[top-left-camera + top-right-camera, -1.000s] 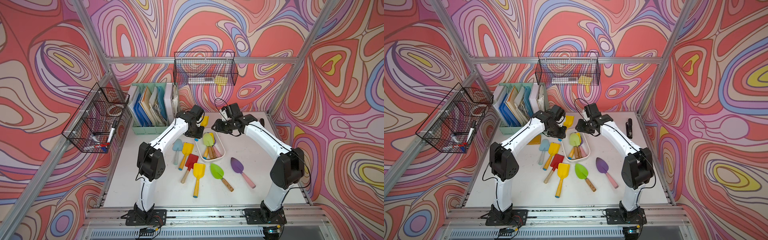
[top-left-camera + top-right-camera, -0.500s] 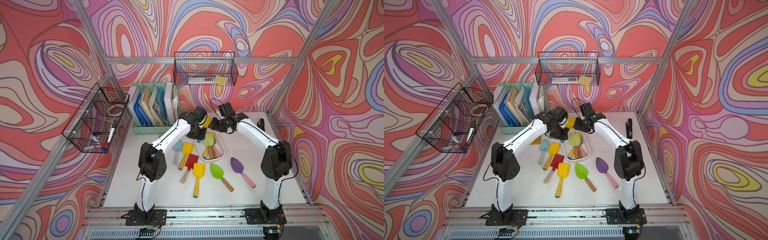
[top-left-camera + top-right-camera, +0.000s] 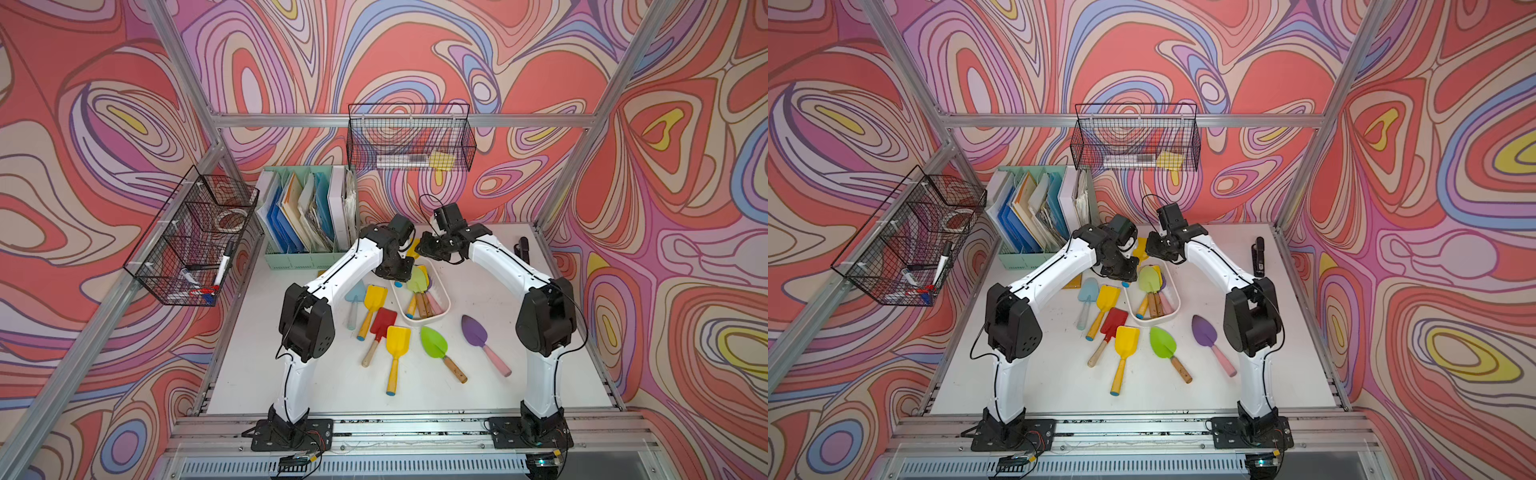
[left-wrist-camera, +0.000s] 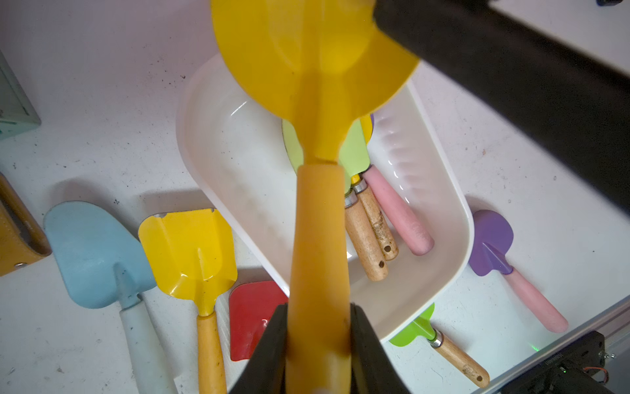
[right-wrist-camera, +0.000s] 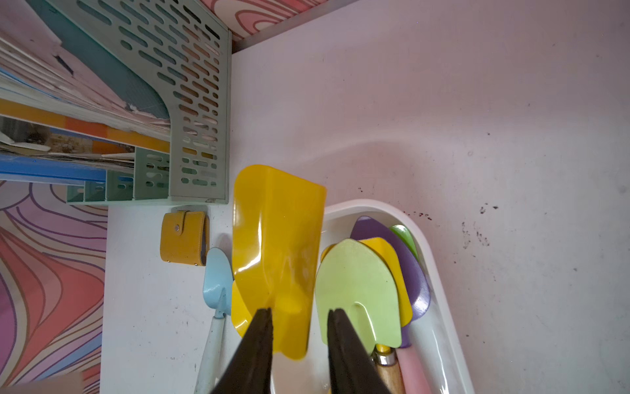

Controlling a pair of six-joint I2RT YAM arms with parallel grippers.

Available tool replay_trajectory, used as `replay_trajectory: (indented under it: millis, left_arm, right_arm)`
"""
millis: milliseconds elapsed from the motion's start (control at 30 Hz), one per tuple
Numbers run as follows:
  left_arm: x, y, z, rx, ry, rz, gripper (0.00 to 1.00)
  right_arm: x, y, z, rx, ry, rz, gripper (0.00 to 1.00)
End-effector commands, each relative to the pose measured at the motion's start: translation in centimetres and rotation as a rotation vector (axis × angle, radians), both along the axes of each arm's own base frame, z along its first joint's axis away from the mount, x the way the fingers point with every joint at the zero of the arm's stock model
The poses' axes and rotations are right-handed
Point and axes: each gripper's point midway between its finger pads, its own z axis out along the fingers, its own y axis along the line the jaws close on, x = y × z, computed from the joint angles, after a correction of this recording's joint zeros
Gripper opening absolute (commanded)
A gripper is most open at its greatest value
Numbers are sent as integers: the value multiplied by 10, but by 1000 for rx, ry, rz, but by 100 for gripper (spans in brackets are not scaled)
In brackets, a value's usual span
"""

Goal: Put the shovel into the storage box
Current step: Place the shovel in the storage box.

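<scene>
My left gripper (image 4: 318,307) is shut on the orange handle of a yellow shovel (image 4: 313,61) and holds it above the far end of the white storage box (image 4: 439,204). The box (image 3: 444,311) has a lime-green shovel (image 5: 358,290) and other shovels lying in it. My right gripper (image 5: 300,312) is open right at the held shovel's blade (image 5: 276,238), and one finger overlaps the blade. In both top views the two grippers meet over the box's far end (image 3: 1177,309). Several more shovels lie on the table, among them a red one (image 3: 380,328) and a purple one (image 3: 478,332).
A mint-green file organizer (image 3: 307,212) stands at the back left with a yellow wallet (image 5: 185,237) in front of it. Black wire baskets hang on the back wall (image 3: 409,139) and the left wall (image 3: 195,237). A black stapler (image 3: 1259,257) lies at the back right.
My right arm has swung left toward the left gripper, up to the held shovel's blade, and its jaws have narrowed. The left gripper has kept its grip and barely moved.
</scene>
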Motion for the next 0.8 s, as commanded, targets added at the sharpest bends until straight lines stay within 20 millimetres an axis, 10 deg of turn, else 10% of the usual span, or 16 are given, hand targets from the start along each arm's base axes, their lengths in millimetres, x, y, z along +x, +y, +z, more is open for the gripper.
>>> replay_trajectory:
  millis: [0,500,767]
  left_arm:
    - [-2,-6,7,-22,-2,-10,0]
    - [-2,-17,10,-79,9,-23,2]
    - [-4,-24,22,-125,-4,-50,74]
  right_arm:
    - [2,4,-6,-7,6,2,28]
    - [2,4,-18,-11,23,0,0]
    - [5,4,-17,-8,14,-6,0]
